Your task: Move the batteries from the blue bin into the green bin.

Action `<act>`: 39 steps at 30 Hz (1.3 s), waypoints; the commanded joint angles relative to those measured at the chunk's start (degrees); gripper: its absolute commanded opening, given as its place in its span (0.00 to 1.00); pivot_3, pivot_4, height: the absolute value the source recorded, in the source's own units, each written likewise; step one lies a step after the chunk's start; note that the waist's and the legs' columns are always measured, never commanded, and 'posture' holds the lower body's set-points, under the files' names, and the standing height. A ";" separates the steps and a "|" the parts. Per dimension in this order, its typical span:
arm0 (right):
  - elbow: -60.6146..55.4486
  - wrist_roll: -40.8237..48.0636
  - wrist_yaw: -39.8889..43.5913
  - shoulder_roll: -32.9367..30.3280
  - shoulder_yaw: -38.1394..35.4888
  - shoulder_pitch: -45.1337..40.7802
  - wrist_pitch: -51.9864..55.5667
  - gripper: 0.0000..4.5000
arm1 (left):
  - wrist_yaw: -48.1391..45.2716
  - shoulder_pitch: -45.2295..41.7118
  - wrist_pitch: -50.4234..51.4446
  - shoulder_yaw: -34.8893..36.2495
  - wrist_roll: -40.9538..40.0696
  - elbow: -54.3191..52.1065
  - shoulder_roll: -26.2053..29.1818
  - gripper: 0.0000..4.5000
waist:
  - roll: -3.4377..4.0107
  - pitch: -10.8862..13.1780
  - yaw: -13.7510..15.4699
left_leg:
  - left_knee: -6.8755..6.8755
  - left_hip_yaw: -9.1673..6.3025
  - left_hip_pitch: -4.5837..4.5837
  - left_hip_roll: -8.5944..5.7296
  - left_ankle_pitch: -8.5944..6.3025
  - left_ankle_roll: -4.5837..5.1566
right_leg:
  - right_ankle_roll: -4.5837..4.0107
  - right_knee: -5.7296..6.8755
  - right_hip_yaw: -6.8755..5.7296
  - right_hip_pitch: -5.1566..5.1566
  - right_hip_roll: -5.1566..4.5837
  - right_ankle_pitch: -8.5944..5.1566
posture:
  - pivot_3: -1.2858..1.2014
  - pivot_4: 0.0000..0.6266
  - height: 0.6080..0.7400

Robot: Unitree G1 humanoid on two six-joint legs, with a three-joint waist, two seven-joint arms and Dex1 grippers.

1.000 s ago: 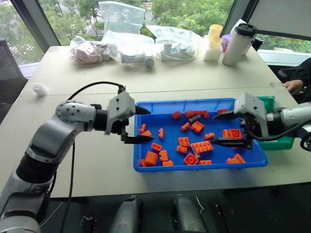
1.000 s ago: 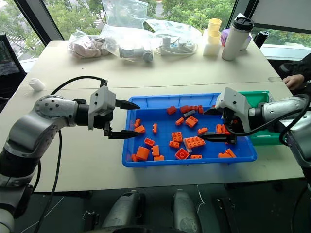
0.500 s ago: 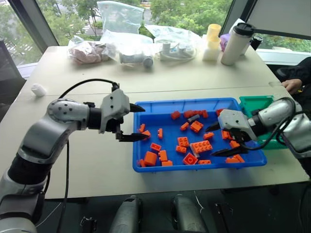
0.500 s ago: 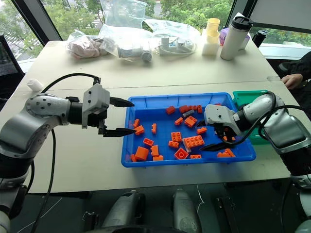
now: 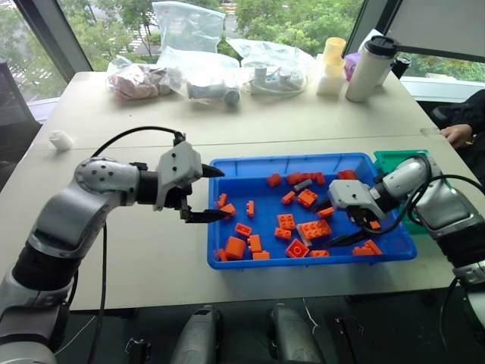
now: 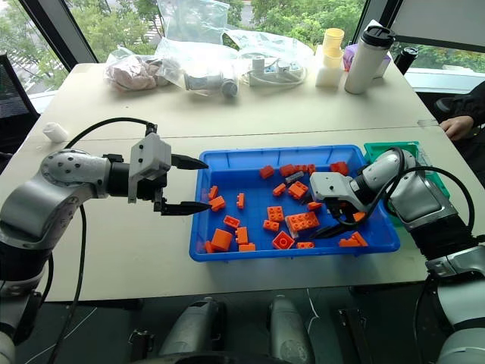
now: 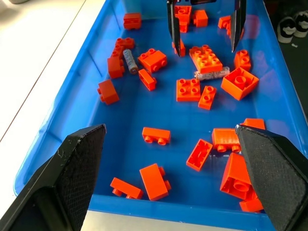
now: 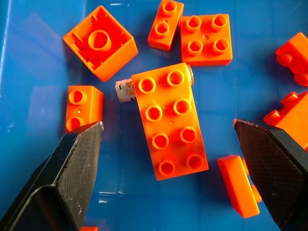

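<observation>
The blue bin (image 5: 288, 160) holds several orange bricks and two slim grey batteries. One battery (image 7: 130, 61) lies near the far bricks. The other battery (image 8: 125, 90) pokes out from under a large orange brick (image 8: 171, 120). My right gripper (image 5: 333, 224) is open low inside the bin, with its fingers on either side of that brick. At the bin's left rim my left gripper (image 5: 220, 195) hovers open and holds nothing. The green bin (image 5: 390, 161) stands just past the blue bin's right end, partly behind my right arm.
Clear bags (image 5: 204, 76), a white bottle (image 5: 371, 68) and yellow cups (image 5: 332, 64) line the table's far side. A person's hand (image 5: 458, 135) rests at the right edge. A small white lump (image 5: 61, 139) lies far left.
My right gripper has dropped from the bin's right end down into the bin and swung towards its middle, over the large brick. The left gripper has stayed put.
</observation>
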 commanded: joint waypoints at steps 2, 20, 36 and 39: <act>1.41 -0.52 0.68 1.20 -0.91 -1.32 -1.23 0.57 | 0.45 -0.20 -1.12 1.46 0.54 -1.02 0.25 1.00 | 0.00 0.00 0.00 | 0.00 0.00 0.00 0.00 0.00 0.00 | 0.00 0.01 0.00 0.00 0.00 0.00 | 0.52 0.24 1.00; 12.13 -6.21 -11.69 -1.87 -8.37 -11.34 0.84 0.23 | 0.87 -0.27 -1.64 1.58 0.83 -0.26 -0.79 1.00 | -0.03 -0.02 0.31 | -0.04 -0.03 0.00 -0.01 0.00 -0.02 | -0.01 0.04 -0.02 -0.05 -0.04 0.00 | 0.52 0.24 1.00; 11.24 -2.39 -9.06 -0.16 -10.64 -10.29 3.35 0.98 | 0.32 -1.61 -1.26 1.34 1.43 0.25 -1.50 1.00 | 0.00 0.00 -0.18 | -0.04 0.10 -0.02 -0.04 0.01 -0.02 | 0.00 0.12 0.05 -0.15 -0.04 0.00 | 0.52 0.24 1.00; 1.24 2.08 -3.55 -1.86 -10.83 -6.55 8.99 0.98 | 0.02 -1.45 -0.78 1.47 1.08 -0.23 -1.15 1.00 | 0.00 0.00 -0.06 | -0.04 0.06 -0.02 -0.02 0.00 -0.01 | 0.00 0.14 0.04 -0.15 -0.03 0.00 | 0.52 0.24 1.00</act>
